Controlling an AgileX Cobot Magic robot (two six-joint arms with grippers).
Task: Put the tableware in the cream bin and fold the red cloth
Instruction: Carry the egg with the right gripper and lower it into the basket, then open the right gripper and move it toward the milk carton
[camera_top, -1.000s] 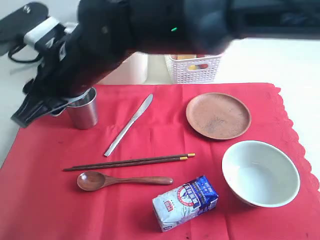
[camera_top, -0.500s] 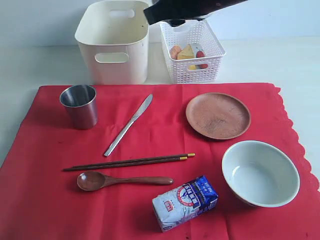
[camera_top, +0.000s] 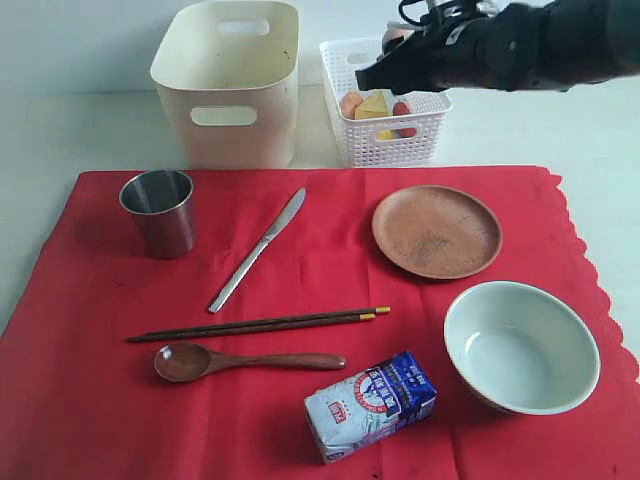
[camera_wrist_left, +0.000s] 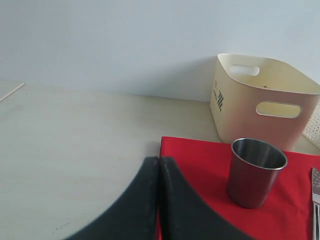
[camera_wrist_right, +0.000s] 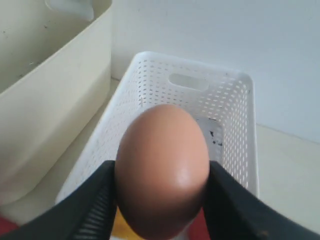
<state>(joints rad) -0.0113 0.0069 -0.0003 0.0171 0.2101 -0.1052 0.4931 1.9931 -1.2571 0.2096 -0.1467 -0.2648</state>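
Steel cup (camera_top: 160, 212): upright, ten o'clock on red cloth (camera_top: 90, 400); rigid, light, slick, probably empty; pinch across rim wall. Cream bin (camera_top: 230, 80) at eleven o'clock. Left gripper (camera_wrist_left: 159, 162) pressed together, empty. Right gripper (camera_wrist_right: 161, 200) pinches egg (camera_wrist_right: 162, 155) above white lattice basket (camera_top: 385, 135).

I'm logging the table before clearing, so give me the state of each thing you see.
steel cup, upright, empty
silver knife, lying flat
chopsticks, lying paired
wooden spoon, lying hollow up
brown plate, flat, empty
white bowl, upright, empty
milk carton, on its side
cream bin, upright
red cloth, spread, unfolded
egg, gripped over white basket
right gripper, shut on egg
left gripper, shut, empty
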